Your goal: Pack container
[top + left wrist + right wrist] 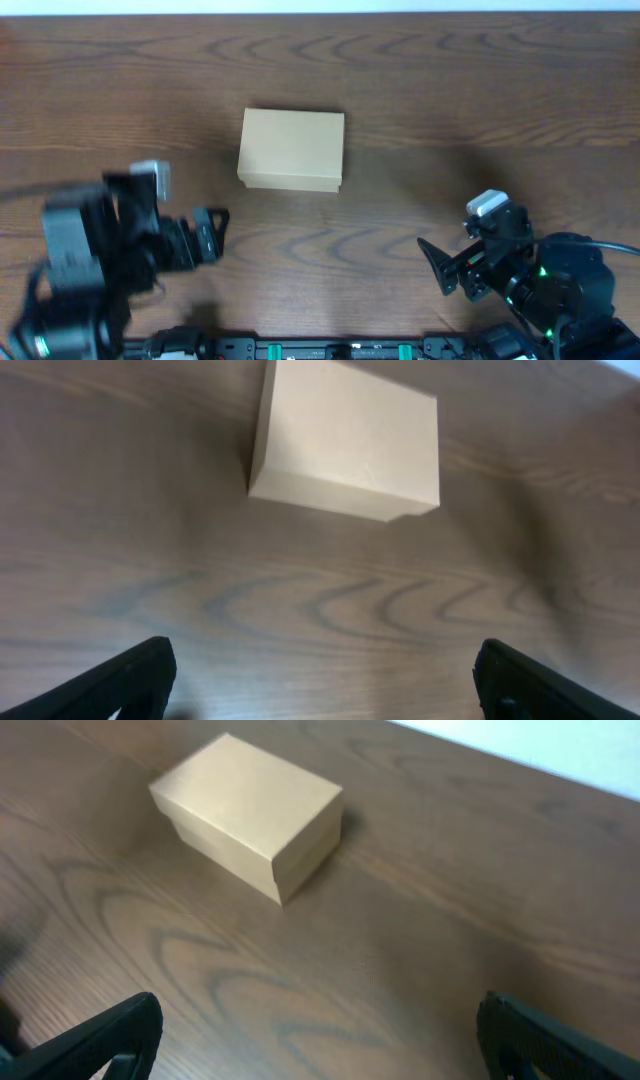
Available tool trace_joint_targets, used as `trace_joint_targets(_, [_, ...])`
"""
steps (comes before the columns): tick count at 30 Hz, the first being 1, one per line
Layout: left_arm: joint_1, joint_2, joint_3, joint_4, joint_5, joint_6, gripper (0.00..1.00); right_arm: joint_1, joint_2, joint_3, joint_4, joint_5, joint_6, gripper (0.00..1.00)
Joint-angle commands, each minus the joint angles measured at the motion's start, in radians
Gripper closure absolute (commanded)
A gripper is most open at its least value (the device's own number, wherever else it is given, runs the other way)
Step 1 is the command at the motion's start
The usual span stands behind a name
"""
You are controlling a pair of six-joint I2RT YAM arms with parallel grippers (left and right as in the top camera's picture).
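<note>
Sitting closed: container (292, 148) | contents hidden | left tool (322, 665) wide | right tool (320, 1020) wide

The light on me is soft and even, coming from above and moderately bright across the wooden table (480, 90). The container (292, 148) casts only a faint, blurred-edged shadow, darkest along its far side in the overhead view and beside its short end in my right wrist view. Overhead, my left arm (85, 250) and left gripper (213, 235) are smeared and soft, while my right gripper (440, 268) reads sharper. In both wrist views my fingertips (130, 680) are dark, unfocused shapes. The pale strip (560, 750) past the table's far edge is washed out.
</note>
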Motion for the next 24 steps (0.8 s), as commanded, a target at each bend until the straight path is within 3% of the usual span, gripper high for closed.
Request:
trace_joint_targets(1, [0.002, -0.181, -0.155, 0.058, 0.05, -0.04, 0.04, -0.006, -0.002, -0.005, -0.034, -0.001, -0.01, 0.01])
trace_joint_targets(6, [0.002, -0.39, -0.254, 0.076, 0.048, -0.026, 0.05, -0.006, -0.001, -0.005, -0.086, -0.001, -0.01, 0.01])
trace_joint_targets(13, [0.002, -0.475, -0.255, 0.083, -0.08, 0.015, 0.05, -0.006, -0.002, -0.005, -0.111, -0.001, -0.01, 0.01])
trace_joint_targets(20, [0.002, -0.475, -0.32, 0.167, -0.145, 0.284, 0.04, -0.006, -0.002, -0.005, -0.111, -0.001, -0.01, 0.01])
trace_joint_targets(24, [0.002, -0.475, -0.398, 0.236, -0.145, 0.375, 0.05, -0.006, -0.002, -0.005, -0.111, -0.001, -0.01, 0.01])
